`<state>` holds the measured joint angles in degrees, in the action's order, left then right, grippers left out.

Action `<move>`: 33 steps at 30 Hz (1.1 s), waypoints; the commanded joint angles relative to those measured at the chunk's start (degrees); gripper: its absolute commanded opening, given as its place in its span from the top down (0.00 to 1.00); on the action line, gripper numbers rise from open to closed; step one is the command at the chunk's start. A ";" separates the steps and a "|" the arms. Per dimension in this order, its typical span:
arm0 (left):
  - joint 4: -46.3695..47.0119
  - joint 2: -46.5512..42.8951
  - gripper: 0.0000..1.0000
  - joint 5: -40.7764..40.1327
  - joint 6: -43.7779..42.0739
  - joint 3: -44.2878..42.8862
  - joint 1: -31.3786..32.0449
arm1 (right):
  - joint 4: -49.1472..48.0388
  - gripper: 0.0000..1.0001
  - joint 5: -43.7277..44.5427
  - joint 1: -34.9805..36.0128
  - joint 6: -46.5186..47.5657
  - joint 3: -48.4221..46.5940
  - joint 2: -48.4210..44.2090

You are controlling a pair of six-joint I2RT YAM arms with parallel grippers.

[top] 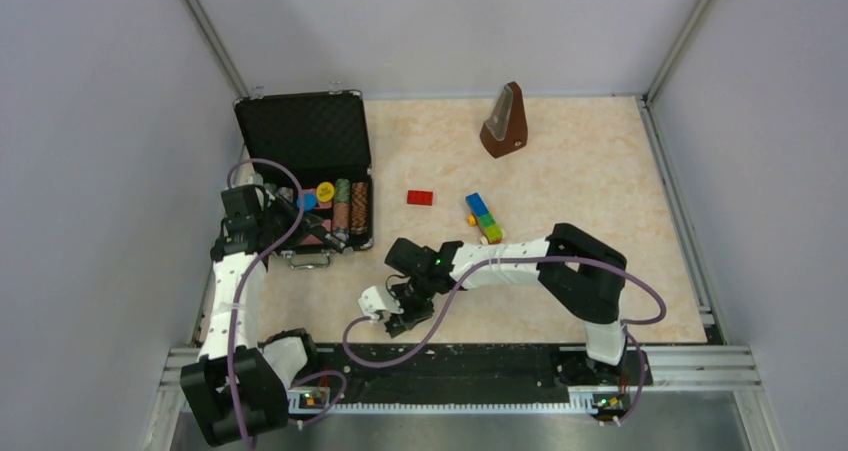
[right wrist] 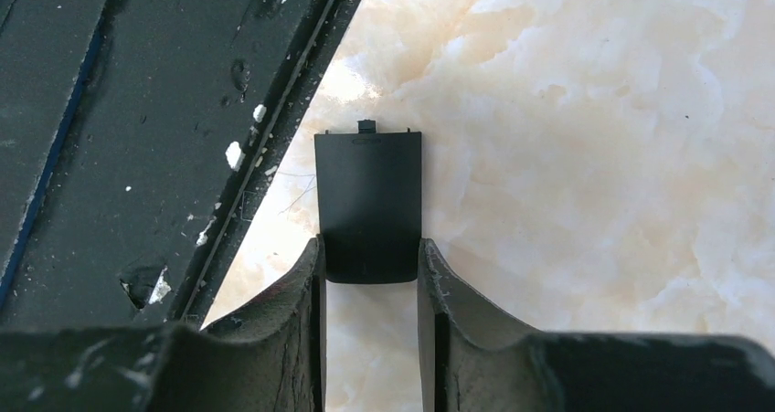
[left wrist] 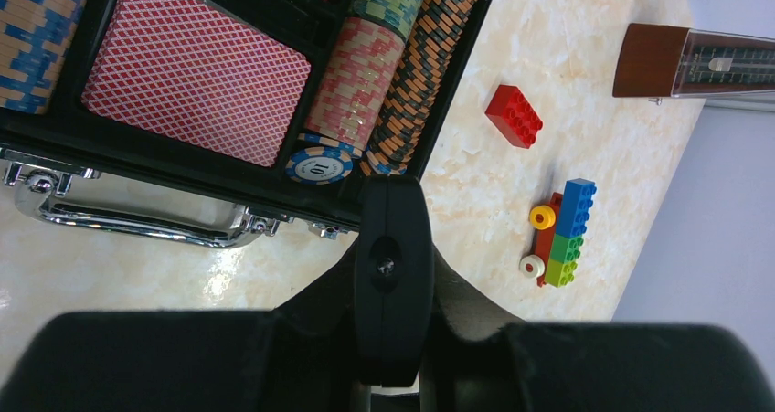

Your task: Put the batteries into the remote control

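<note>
**Step in hand:** judged to be the fitting of the battery cover, not the loading itself.

**Right gripper** (right wrist: 370,275): low over the table (right wrist: 594,156), just beside the black base rail (right wrist: 137,110). Its jaws stand narrow. The near end of the small black battery cover (right wrist: 368,193) lies flat between them, and both fingers appear to touch its long edges.

**Left gripper** (left wrist: 395,289): clamped tight on a slim black bar seen edge-on, taken to be the remote control (left wrist: 393,216). It is held in the air over the front part of the open poker-chip case (top: 300,131), well apart from the right arm.

**Batteries:** not visible in any view. Whether they already sit in the remote cannot be told, since its compartment faces away from every camera.

**Next move calls for:** a firm hold on the cover, then a lift clear of the rail. The cover's latch tab must then be lined up with the remote's open back, so the two arms have to be brought together.
</note>
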<state>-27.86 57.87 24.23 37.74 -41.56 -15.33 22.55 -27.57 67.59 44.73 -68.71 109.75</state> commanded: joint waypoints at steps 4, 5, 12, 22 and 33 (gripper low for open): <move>2.60 -1.13 1.00 0.80 -0.66 0.37 -0.47 | 4.42 0.82 5.92 -0.80 -4.17 3.22 -0.27; 2.69 -1.06 1.00 0.90 -0.65 0.41 -0.46 | 3.54 0.83 6.00 -0.71 -5.54 3.89 -1.30; 2.53 -0.51 1.00 2.14 -0.98 0.70 -0.48 | -3.70 0.82 9.52 -0.78 -15.58 10.25 -8.62; 2.19 0.25 1.00 3.89 -1.31 0.69 -0.49 | -9.19 0.81 22.86 -2.17 -38.62 15.27 -12.25; 1.66 -0.88 1.00 3.31 -1.66 1.04 -0.48 | -6.72 0.75 29.28 -3.20 -52.90 14.95 -13.14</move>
<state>-27.83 58.28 26.81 37.30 -40.91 -15.33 12.23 -5.10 64.99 -2.22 -53.89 97.65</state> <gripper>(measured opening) 0.229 0.309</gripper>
